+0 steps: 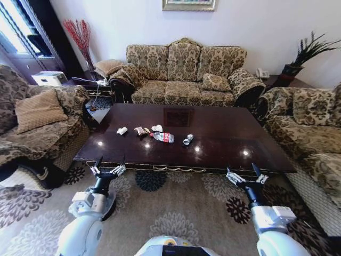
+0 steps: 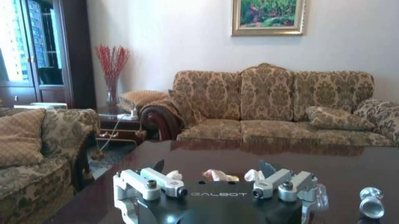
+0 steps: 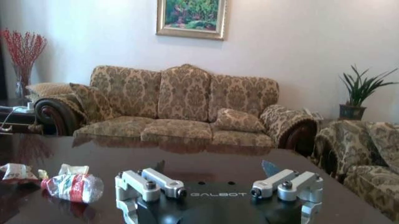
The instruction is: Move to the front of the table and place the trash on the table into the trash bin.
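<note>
The dark glossy table (image 1: 224,133) stands just ahead of me. The trash lies in a row on its left half: a white tissue (image 1: 122,130), a brownish wrapper (image 1: 140,130), another tissue (image 1: 157,128), a clear bottle with a red label (image 1: 162,137) and a small crushed silver can (image 1: 187,140). My left gripper (image 1: 109,166) hovers open at the table's near edge, short of the trash. My right gripper (image 1: 246,174) is open at the near edge further right. The left wrist view looks past the left gripper (image 2: 212,165) to the tissue (image 2: 173,175) and the silver can (image 2: 372,205). The right gripper (image 3: 214,165) has the bottle (image 3: 74,186) off to one side. The trash bin is out of view.
A patterned sofa (image 1: 184,74) lines the far side, with armchairs at the left (image 1: 37,122) and right (image 1: 309,128). A white box appliance (image 1: 48,78) sits at the back left and a potted plant (image 1: 298,61) at the back right. Patterned carpet (image 1: 176,202) lies under me.
</note>
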Tool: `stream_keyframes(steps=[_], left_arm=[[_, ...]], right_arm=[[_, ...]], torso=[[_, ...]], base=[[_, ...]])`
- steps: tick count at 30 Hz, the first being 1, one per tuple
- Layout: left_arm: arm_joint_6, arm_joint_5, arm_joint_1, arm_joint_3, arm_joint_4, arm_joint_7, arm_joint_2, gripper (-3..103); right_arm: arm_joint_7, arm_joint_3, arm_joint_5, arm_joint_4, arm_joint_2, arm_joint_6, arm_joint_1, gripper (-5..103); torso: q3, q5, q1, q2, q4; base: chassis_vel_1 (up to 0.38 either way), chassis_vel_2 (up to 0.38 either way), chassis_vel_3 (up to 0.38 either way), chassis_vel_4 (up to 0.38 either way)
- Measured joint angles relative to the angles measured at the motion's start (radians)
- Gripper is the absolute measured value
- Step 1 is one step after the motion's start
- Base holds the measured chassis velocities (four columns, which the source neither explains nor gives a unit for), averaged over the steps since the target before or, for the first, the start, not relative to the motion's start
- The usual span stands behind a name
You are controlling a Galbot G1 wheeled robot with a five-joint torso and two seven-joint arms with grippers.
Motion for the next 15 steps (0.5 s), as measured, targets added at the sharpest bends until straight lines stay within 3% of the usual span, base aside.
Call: stream_keyframes(steps=[15], left_arm=[[-0.008,0.001,-0.002,0.001,-0.005,0.004,-0.005,100]], right_arm=[[-0.003,-0.003,0.005,-0.026,-0.011,-0.005,0.014,100]], torso=[[0.000,0.0000,0.000,0.000,-0.0001]], base=[[0.000,0.000,0.000,0.000]])
